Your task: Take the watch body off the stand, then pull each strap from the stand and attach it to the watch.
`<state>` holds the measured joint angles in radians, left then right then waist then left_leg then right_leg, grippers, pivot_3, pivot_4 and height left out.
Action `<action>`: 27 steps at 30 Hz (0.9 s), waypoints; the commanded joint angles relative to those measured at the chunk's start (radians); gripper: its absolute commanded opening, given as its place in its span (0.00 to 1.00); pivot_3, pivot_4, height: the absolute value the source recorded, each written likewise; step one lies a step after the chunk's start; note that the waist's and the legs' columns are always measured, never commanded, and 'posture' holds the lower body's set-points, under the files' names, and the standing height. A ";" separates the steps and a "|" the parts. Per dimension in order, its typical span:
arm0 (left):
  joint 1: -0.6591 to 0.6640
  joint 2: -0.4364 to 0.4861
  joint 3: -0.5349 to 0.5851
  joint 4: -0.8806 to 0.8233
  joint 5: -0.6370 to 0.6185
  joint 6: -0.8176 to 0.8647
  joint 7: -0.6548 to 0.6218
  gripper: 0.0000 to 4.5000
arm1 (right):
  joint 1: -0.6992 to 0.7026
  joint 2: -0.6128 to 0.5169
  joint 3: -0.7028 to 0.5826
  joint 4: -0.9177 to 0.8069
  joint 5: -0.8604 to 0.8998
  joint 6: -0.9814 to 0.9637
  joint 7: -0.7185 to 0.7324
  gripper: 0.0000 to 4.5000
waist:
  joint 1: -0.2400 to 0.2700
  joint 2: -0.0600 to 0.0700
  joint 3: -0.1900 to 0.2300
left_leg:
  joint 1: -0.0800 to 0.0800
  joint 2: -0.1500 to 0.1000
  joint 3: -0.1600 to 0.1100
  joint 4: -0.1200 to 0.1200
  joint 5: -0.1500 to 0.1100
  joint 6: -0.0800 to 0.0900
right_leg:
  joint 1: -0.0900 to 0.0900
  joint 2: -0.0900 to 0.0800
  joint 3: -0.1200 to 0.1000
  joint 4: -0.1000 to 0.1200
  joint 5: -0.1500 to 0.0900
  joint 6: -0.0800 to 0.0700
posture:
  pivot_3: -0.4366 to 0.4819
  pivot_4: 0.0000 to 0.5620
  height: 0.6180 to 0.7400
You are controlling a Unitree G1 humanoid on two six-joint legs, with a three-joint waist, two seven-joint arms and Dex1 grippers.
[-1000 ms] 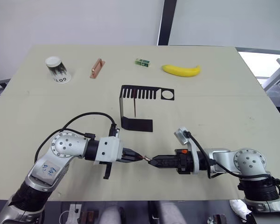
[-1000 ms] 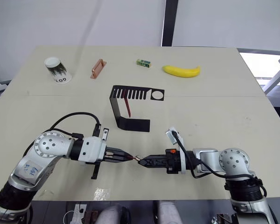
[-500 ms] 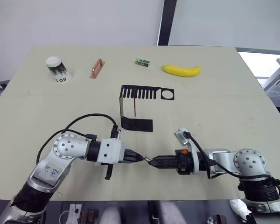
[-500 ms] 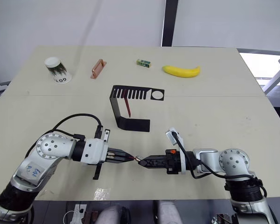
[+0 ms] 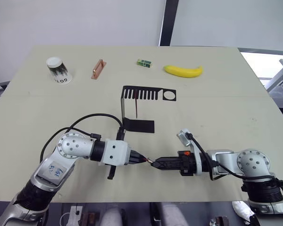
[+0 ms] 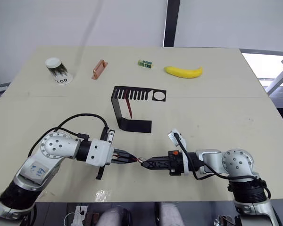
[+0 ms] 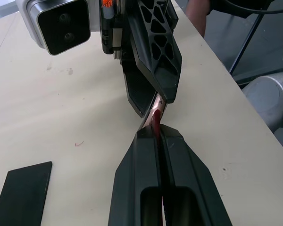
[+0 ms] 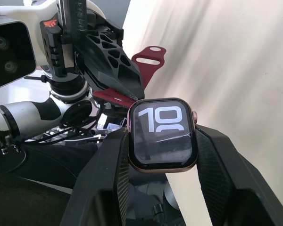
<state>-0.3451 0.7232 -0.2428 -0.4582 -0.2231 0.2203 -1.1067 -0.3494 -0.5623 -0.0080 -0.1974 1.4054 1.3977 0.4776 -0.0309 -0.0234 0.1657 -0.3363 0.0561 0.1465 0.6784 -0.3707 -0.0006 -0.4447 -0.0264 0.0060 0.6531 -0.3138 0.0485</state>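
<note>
Dark red strap point(image 8: 144, 61), one, clamped flat between the closed fingers of the left gripper point(image 5: 142, 160), lower centre of the head view; its free end with an oval slot pokes out past the fingers in the right wrist view. Right gripper point(image 5: 153, 163) meets it tip to tip, fingers closed on the watch body point(image 8: 163, 134): one dark rounded-square case, rose-tinted rim, lit screen with white digits, small crown on one side. Strap end sits right at the case edge; cannot tell if it is seated. Mid frame, one black stand point(image 5: 137, 108) on the beige table point(image 5: 226, 108), comb-slotted top, round hole at its right end, flat base below; second dark red strap point(image 6: 129, 105) hangs from a slot, one. Upper frame, left to right: one paper cup point(image 5: 57, 69), one orange-brown handle piece point(image 5: 98, 68), one small green box point(image 5: 143, 62), one banana point(image 5: 183, 70).
</note>
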 commanded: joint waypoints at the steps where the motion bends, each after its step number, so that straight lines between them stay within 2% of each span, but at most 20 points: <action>1: -0.029 -0.016 -0.031 -0.042 0.004 -0.005 -0.003 0.00 | -0.021 0.015 -0.001 -0.033 0.033 0.007 -0.010 0.33 | 0.000 0.000 0.000 | 0.000 0.000 0.000 0.000 0.000 0.000 | 0.000 0.000 0.000 0.000 0.000 0.000 | 0.48 0.27 0.98; 27: -0.098 -0.051 -0.108 -0.041 0.156 -0.014 0.009 0.00 | -0.061 0.040 0.007 -0.034 0.099 0.055 -0.116 0.33 | 0.000 0.000 0.000 | 0.000 0.000 0.000 0.001 0.000 0.000 | 0.000 0.000 0.000 0.000 0.000 0.000 | 0.48 0.27 0.98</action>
<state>-0.4234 0.7025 -0.3279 -0.4583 -0.0641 0.2273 -1.1174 -0.3860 -0.5551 -0.0133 -0.1946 1.4221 1.4455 0.3469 -0.0304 -0.0234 0.1656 -0.3366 0.0561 0.1465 0.6792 -0.3708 -0.0005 -0.4447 -0.0265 0.0061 0.6535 -0.3138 0.0485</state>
